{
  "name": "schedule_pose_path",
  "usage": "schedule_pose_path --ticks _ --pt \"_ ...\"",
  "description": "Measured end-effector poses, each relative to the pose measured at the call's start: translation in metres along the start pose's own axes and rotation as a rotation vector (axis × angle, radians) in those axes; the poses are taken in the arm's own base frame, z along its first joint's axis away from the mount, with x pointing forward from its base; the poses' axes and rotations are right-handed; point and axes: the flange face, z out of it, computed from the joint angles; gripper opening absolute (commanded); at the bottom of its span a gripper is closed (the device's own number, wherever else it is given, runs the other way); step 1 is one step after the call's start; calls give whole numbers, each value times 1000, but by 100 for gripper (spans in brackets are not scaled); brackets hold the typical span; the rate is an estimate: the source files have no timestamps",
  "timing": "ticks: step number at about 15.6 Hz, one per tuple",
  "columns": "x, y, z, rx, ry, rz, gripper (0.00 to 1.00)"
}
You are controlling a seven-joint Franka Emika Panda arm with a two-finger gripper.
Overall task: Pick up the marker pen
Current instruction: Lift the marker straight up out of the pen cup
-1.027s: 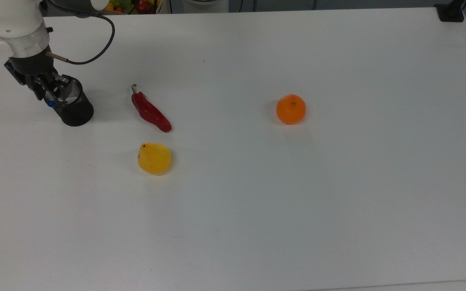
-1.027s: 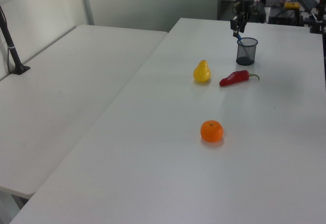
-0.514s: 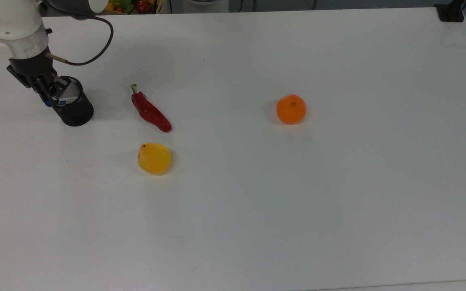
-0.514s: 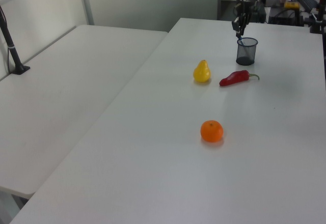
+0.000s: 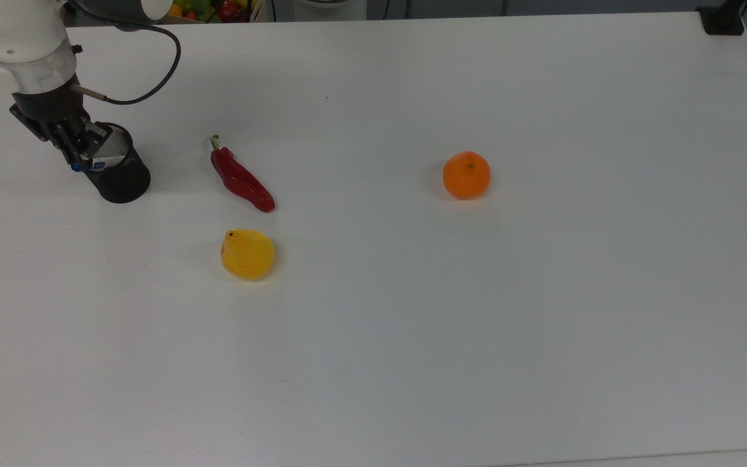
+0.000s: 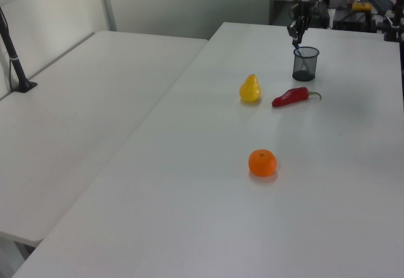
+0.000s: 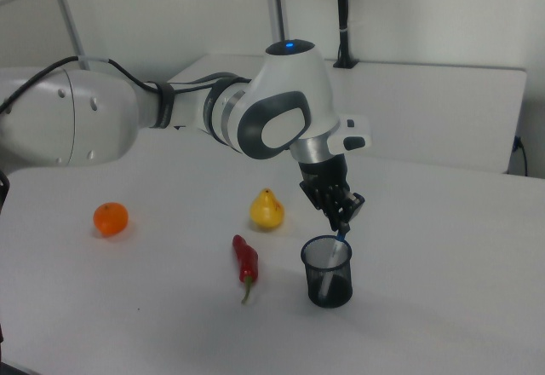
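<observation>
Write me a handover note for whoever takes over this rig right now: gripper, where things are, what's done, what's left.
Gripper: shut on the marker pen at its blue top end, just above the black mesh cup.
Marker pen: white barrel leaning inside the cup, lower end near the bottom.
Elsewhere on the table: red chili, yellow pear, orange, all apart from the cup.
Done: pen gripped.
Left: lift it clear of the cup; watch that the cup does not tip.

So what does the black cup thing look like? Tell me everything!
The black cup is a small round mesh holder, see-through like wire netting, with a solid rim. It stands upright on the white table, near the red chili but not touching it. A white marker pen with a blue top leans inside it, and the gripper is at the pen's top, just above the rim.
</observation>
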Motion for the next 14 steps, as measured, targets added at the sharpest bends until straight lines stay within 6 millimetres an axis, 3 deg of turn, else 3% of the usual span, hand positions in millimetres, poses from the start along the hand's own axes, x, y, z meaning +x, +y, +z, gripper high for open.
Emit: schedule_pose_path --ticks 4,10,14 --pt "6 10 -23 -8 46 16 0" --pt "8 14 -93 32 159 41 0" --pt "-3 1 -134 84 165 38 0"
